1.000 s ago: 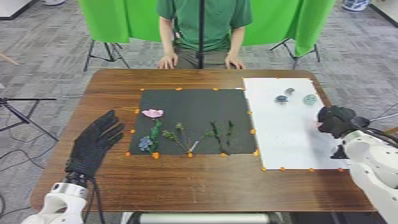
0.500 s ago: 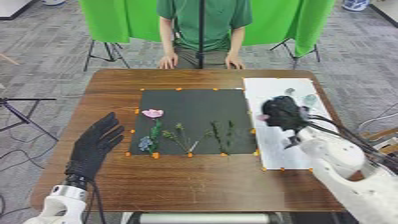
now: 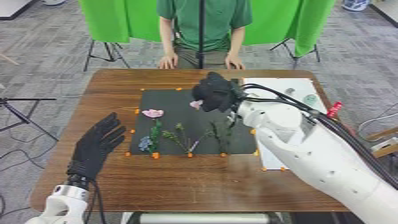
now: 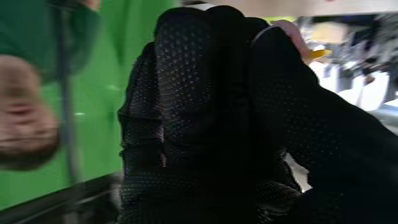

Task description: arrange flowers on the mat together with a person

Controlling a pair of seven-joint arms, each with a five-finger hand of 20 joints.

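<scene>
Over the back right part of the dark mat (image 3: 178, 100) is my right hand (image 3: 215, 91), curled round a pink flower (image 3: 196, 104) whose bloom peeks out at the hand's left side. In the right wrist view my right hand (image 4: 204, 125) has its thumb against the fingers, with a bit of the pink flower (image 4: 289, 31) past their tips. My left hand (image 3: 96, 145) hovers with straight fingers left of the mat. On the mat lie another pink flower (image 3: 153, 113), a blue flower (image 3: 146, 144) and green stems (image 3: 181, 137); my right arm partly covers the rightmost stem.
A white sheet (image 3: 271, 160) lies to the right, partly under my right arm, with a pale green flower (image 3: 310, 99) on it. Orange markers (image 3: 155, 155) edge the mat. Across the table stands a person whose hands are near the far edge.
My right hand has moved left from the right edge of the white sheet to above the dark mat, carrying the pink flower. My left hand has stayed still.
</scene>
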